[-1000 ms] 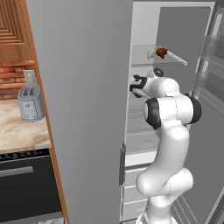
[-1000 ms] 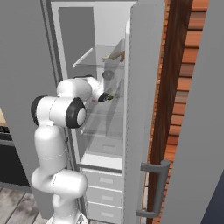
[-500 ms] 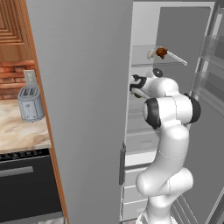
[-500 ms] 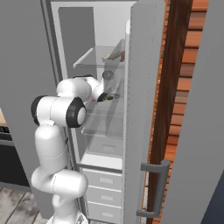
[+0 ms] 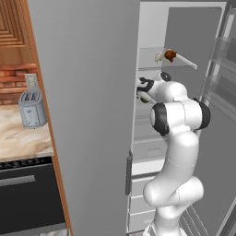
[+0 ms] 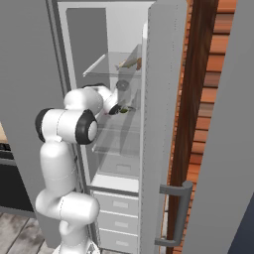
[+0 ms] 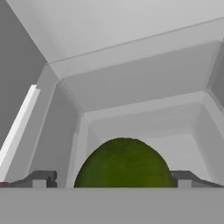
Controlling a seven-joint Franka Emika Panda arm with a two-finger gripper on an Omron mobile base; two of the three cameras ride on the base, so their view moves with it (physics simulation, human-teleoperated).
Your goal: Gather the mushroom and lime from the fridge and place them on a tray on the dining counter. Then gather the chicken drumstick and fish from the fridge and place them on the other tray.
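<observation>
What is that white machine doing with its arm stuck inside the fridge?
The arm is reaching into the open fridge to fetch a lime. Its pincer is open, with one dark finger on each side of the lime, which sits on a middle shelf; it has not closed on it yet. On the shelf above lies a chicken drumstick, untouched. To the left, a toaster stands on the kitchen worktop.

The lime (image 7: 124, 164) lies in the fridge (image 5: 152, 41), below the chicken drumstick (image 5: 169, 55).
</observation>
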